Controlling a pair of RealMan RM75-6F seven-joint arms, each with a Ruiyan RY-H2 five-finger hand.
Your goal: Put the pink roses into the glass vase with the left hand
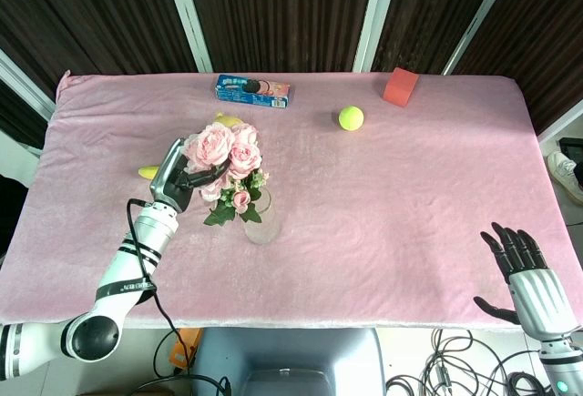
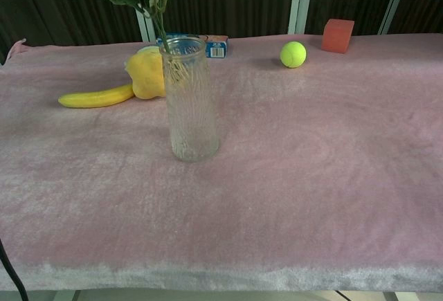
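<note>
Two hands are showing in the head view: the left hand (image 1: 176, 177) is gripping the roses (image 1: 223, 149) high on the bunch, fingers wrapping around the blooms, and the right hand (image 1: 522, 264) is idling at the near right edge of the tabletop (image 1: 410, 196), fingers spreading, holding nothing. Roses are sitting above the vase (image 2: 188, 99), with the stems reaching down into its mouth; the chest view is showing green stems entering the rim and leaves just above it. Bunch is being held upright, probably so the stems are feeding straight into the narrow opening. Insertion is looking part done, blooms still well above the rim and the grip not yet let go. Vase is standing upright near the tabletop's middle left, likely placed within easy reach of that arm. Banana (image 2: 95, 97) and a yellow fruit (image 2: 145, 74) are lying just behind the vase; box (image 1: 252, 91), ball (image 1: 351, 118) and red block (image 1: 400, 86) are sitting well apart at the far side. Blooms are getting cut off the top of the chest view, and neither hand is appearing there. From above, flowers are covering part of the vase and most of the fruit; how deep the stems are reaching is hard to tell through the ribbed glass.
</note>
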